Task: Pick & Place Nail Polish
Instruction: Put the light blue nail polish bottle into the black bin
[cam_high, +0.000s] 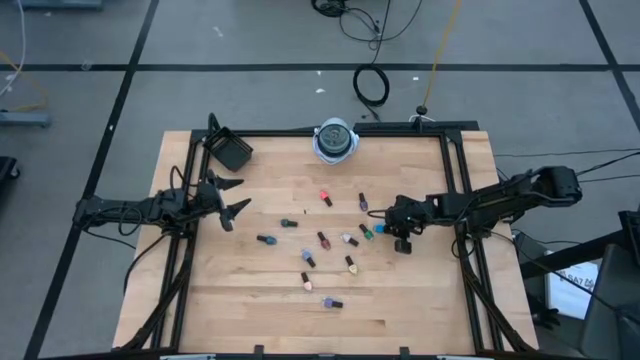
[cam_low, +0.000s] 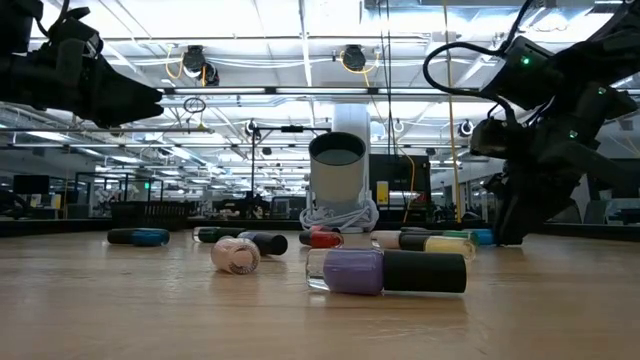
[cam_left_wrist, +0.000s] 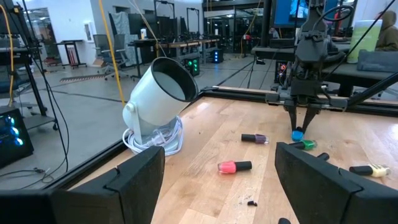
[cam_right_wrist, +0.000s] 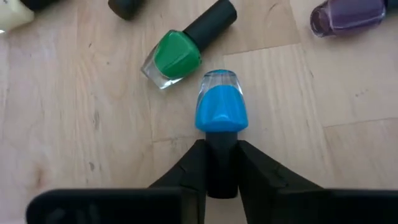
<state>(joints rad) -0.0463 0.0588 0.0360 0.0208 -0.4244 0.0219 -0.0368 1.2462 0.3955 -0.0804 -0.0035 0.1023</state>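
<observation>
Fingers (cam_right_wrist: 252, 177) of the right arm pinch the blue nail polish bottle (cam_right_wrist: 221, 112) by its dark cap on the tabletop (cam_right_wrist: 81, 124); left fingers (cam_left_wrist: 140, 177) wide apart

On the worktop (cam_high: 250, 290) the nail polish bottles (cam_high: 322, 240) lie scattered about the centre, spreading toward five o'clock. At twelve o'clock, against the far rim, sits the round disc (cam_high: 335, 140); at ten o'clock, in the far left corner, the square box (cam_high: 232, 152). The left pincer (cam_high: 232, 199) hangs at nine o'clock, well apart from the bottles. The right pincer (cam_high: 384, 222) is at three o'clock, at the cluster's right edge, clamped on the cap of one bottle (cam_right_wrist: 221, 109), another bottle (cam_right_wrist: 180, 50) just beside it.
</observation>
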